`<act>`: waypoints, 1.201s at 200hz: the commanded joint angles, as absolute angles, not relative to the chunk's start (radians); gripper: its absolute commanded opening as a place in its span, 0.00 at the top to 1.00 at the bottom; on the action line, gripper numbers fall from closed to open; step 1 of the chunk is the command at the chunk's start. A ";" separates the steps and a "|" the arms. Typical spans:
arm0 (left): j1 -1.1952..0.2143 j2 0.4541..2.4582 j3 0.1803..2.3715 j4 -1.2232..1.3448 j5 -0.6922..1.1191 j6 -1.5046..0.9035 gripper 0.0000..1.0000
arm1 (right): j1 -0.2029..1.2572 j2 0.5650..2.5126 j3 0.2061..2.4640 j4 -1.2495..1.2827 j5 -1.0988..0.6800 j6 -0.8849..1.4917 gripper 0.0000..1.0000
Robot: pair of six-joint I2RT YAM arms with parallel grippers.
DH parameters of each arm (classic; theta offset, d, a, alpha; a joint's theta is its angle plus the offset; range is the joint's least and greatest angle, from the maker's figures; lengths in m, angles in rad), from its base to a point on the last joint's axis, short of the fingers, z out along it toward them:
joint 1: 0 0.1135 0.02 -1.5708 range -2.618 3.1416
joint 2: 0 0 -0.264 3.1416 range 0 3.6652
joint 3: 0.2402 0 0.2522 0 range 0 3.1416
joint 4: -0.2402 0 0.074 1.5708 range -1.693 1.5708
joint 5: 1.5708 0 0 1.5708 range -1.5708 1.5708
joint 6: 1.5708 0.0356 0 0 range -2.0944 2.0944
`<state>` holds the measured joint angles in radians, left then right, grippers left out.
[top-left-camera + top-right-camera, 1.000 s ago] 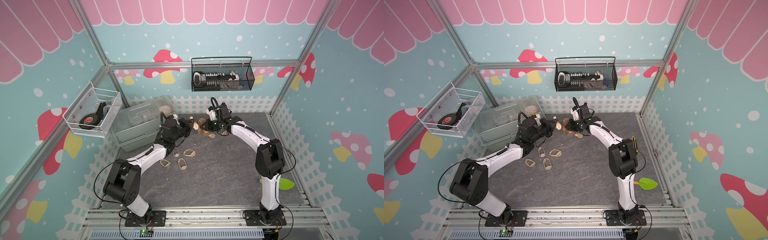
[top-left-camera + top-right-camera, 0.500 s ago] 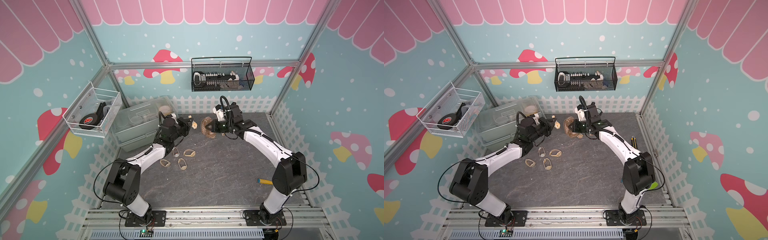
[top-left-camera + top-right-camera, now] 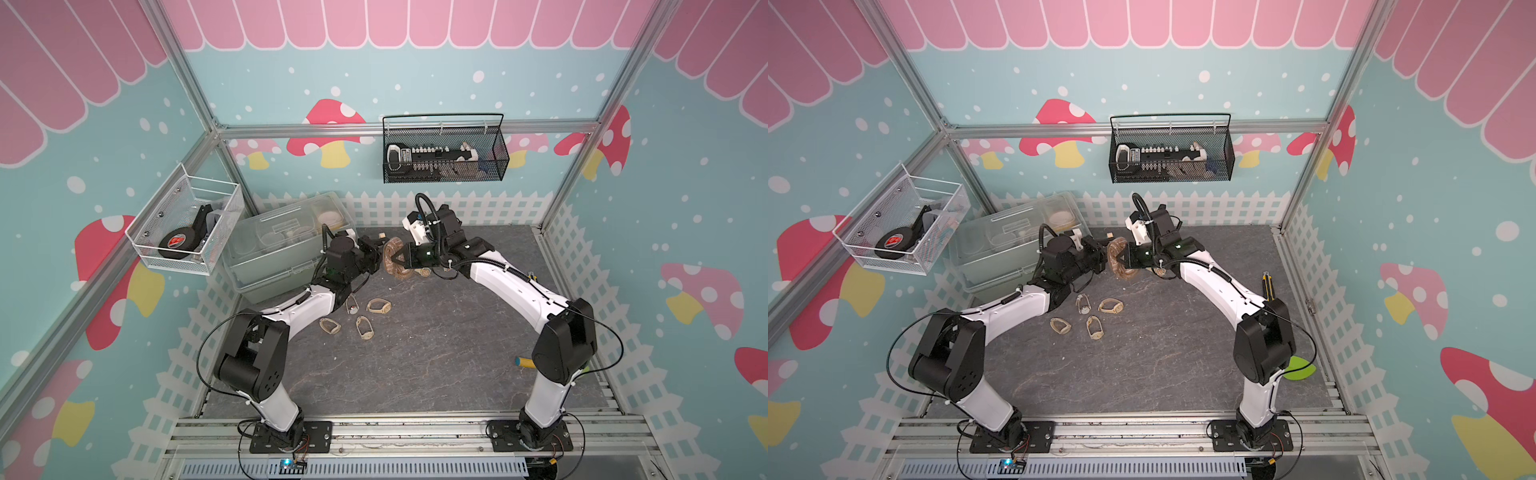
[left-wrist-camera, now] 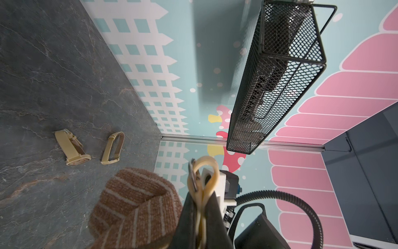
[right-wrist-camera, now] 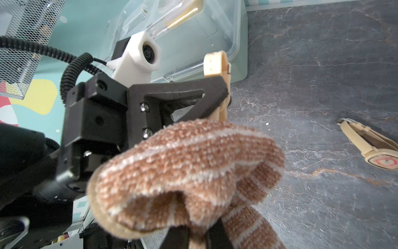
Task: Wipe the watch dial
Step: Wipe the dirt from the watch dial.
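**Left gripper** (image 4: 201, 195): the jaws are clamped tight on the doubled strap of a beige plastic wristwatch (image 4: 203, 170). The smooth, glossy strap loop pokes out past the matte black fingertips. The dial is not visible in any view (the fingers and cloth hide that end). The beige plastic wristwatch is held in the air over the back of the table, just in front of a clear lidded plastic box (image 3: 282, 249).

**Right gripper** (image 5: 198, 235): the jaws are closed, pinching a brown knitted cloth with thin cream stripes (image 5: 189, 163). The cloth bulges into a soft, nubbly fold ahead of the fingers, and a tail hangs below them.

In both top views the cloth sits between the two grippers, pressed close against the left one. Whether it touches the dial cannot be told.

**Change:** a second earlier the right gripper and cloth were further from the left gripper, with a strip of bare table between them. Half a second ago that gap was wider, and now it is closed. The left gripper has hardly shifted.

**Surroundings:**
- Four loose beige watches (image 3: 379, 306) lie near the left forearm.
- They rest on a dark grey, veined, stone-look tabletop (image 3: 415, 365).
- A black wire-mesh basket (image 3: 444, 166) hangs on the back wall.
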<state>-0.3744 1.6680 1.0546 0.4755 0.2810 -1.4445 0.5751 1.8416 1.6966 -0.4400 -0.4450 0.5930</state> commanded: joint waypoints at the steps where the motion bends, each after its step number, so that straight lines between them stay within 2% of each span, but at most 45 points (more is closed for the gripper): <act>1: -0.382 1.667 1.089 0.512 0.300 -1.465 1.00 | 0.576 1.930 1.765 -0.448 -0.439 0.579 1.00; 58: -0.391 1.643 1.064 0.496 0.302 -1.465 1.00 | 0.569 2.056 1.957 -0.496 -0.438 0.551 1.00; 170: -0.405 1.600 1.041 0.456 0.311 -1.443 1.00 | 0.476 2.194 2.148 -0.528 -0.443 0.577 1.00; 194: -0.404 1.576 1.042 0.432 0.306 -1.430 1.00 | 0.444 2.201 2.135 -0.540 -0.443 0.577 1.00; 240: -0.383 1.560 1.015 0.443 0.304 -1.434 1.00 | 0.420 2.083 2.000 -0.524 -0.441 0.541 1.00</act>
